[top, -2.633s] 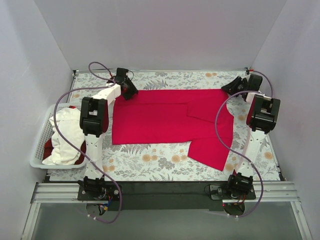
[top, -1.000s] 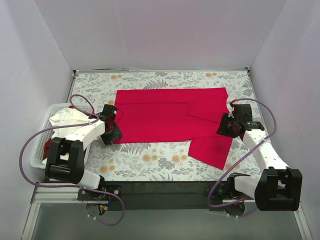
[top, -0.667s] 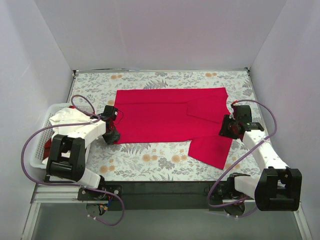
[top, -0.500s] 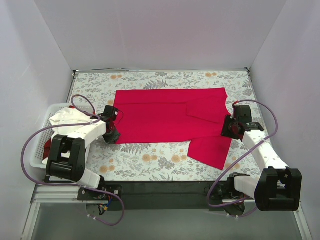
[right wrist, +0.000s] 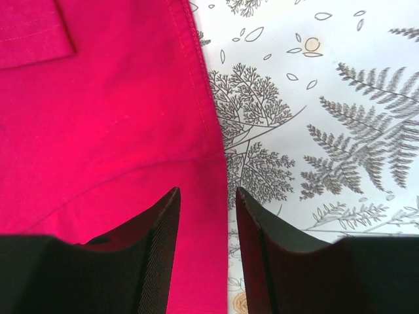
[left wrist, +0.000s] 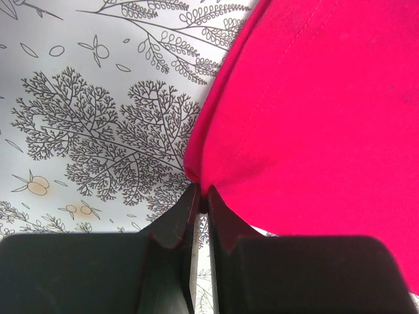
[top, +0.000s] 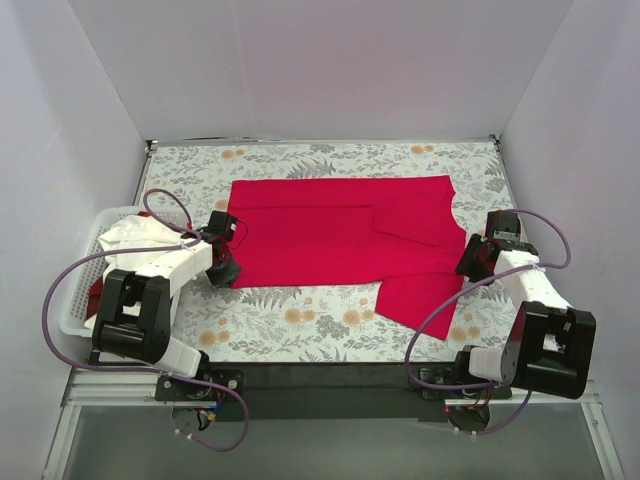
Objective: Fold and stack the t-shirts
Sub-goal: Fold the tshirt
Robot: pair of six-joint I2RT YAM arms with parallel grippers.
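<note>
Left tool (left wrist: 201,196) pinches corner of flat, smooth crimson t-shirt (left wrist: 314,118).

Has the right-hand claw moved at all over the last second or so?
Yes. The right claw has shifted slightly rightward, toward the right edge of the floral cloth, and now sits at the right hem of the red t-shirt.

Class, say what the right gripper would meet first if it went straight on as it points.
Probably the edge of the red t-shirt, lying on the floral cloth; depth is unclear.
</note>
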